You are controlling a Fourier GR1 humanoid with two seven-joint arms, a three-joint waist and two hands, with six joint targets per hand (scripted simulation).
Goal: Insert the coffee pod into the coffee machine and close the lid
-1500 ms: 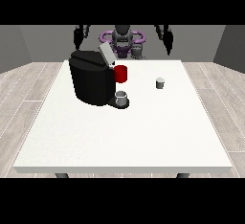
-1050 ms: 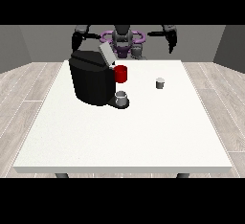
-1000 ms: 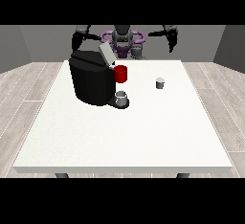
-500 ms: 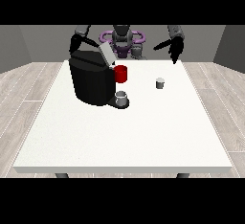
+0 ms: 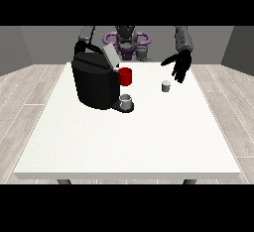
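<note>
Your hand at the view's right [image 5: 179, 65], fingers spread and holding nothing, hovers just behind the coffee pod [image 5: 166, 86]: likely light, rigid; pinch its sides.

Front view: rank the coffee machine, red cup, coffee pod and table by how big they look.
1. Table
2. Coffee machine
3. Red cup
4. Coffee pod, smallest; it stands about as far from the camera as the cup, so the ranking holds.
</note>
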